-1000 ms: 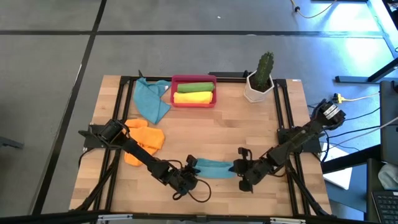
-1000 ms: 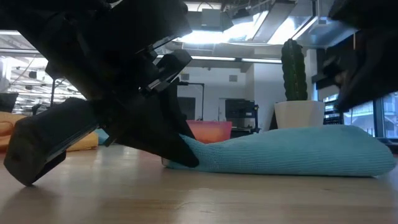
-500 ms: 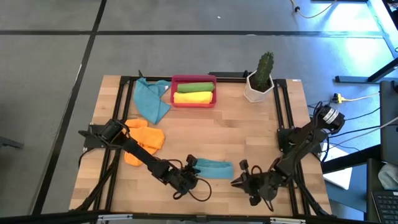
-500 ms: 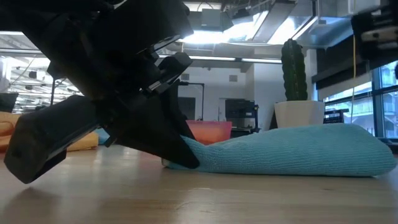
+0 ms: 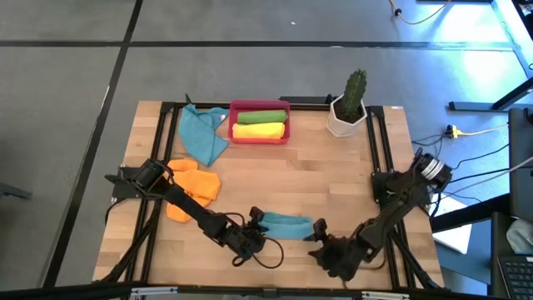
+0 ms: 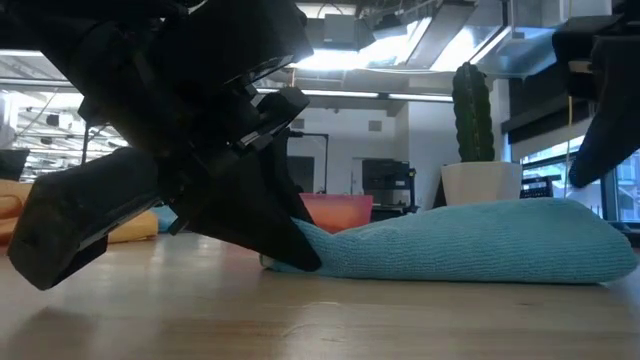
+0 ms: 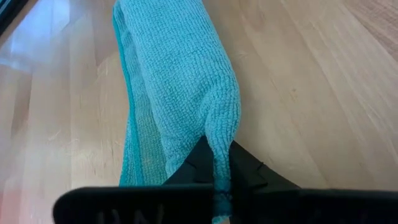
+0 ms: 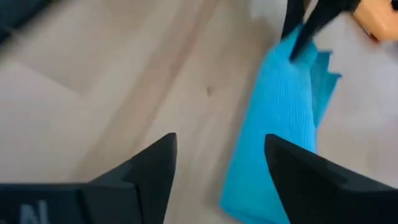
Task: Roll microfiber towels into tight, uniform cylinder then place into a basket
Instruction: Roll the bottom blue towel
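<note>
A rolled teal microfiber towel (image 5: 287,226) lies on the table near the front edge, resting along its length (image 6: 470,240). My left gripper (image 5: 254,227) is shut on its left end. My right gripper (image 5: 318,234) stands open just off the towel's right end, on the near side, touching nothing. In the right wrist view the gripper (image 8: 221,143) shows bare table on the left between its fingers, with the towel (image 8: 280,124) beside the right finger. The red basket (image 5: 260,110) at the far edge holds a green roll (image 5: 260,117) and a yellow roll (image 5: 260,131). My left gripper pinches a raised fold of cloth at the towel's left end (image 7: 220,149) between its two fingers. The fingers (image 6: 285,235) slant down at it from the table's left, along the roll. The rest of the towel lies on the table, stretching away from the fingers.
A flat teal towel (image 5: 202,135) lies left of the basket, and an orange towel (image 5: 193,187) lies by the left arm. A cactus in a white pot (image 5: 348,107) stands at the far right. Bare wood (image 5: 300,179) spans the table's middle.
My right gripper has drawn away from the towel's right end toward the table's near edge, rolled about its own axis, and opened. The teal towel has stayed where it was, with my left gripper still shut on its left end.
</note>
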